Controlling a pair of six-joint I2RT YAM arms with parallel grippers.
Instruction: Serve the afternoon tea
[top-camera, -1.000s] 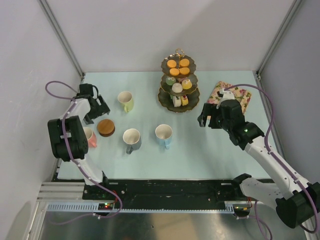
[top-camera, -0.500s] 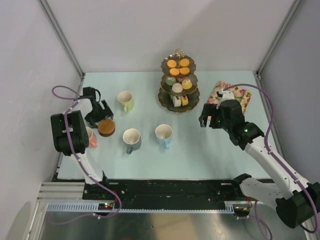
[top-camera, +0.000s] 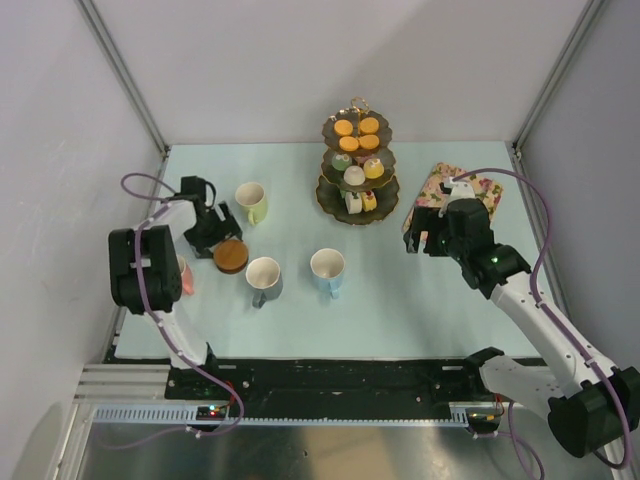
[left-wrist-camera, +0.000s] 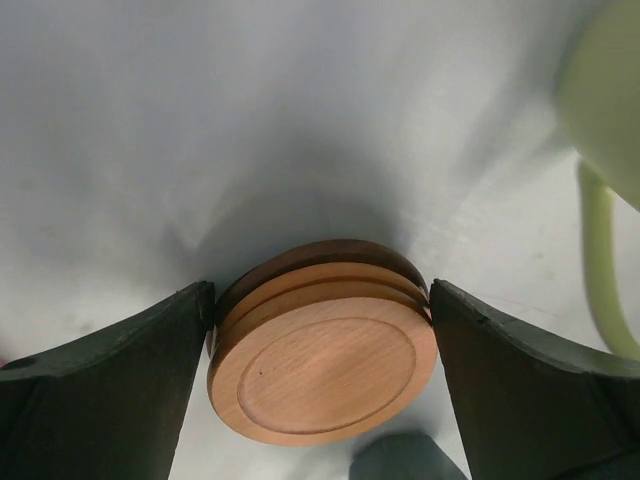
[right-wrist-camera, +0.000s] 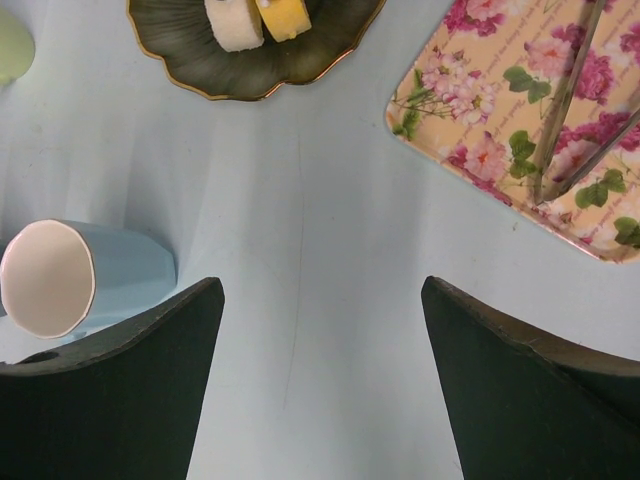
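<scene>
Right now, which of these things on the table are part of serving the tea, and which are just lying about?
Part of the tea:
three-tier stand, small cakes, yellow-green mug, pink mug, grey mug, blue mug, stack of coasters, floral tray, metal tongs lying on it

Just lying about:
nothing

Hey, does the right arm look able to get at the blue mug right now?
Probably yes: the right hand is open and empty, and only bare table lies between it and the blue mug.
</scene>
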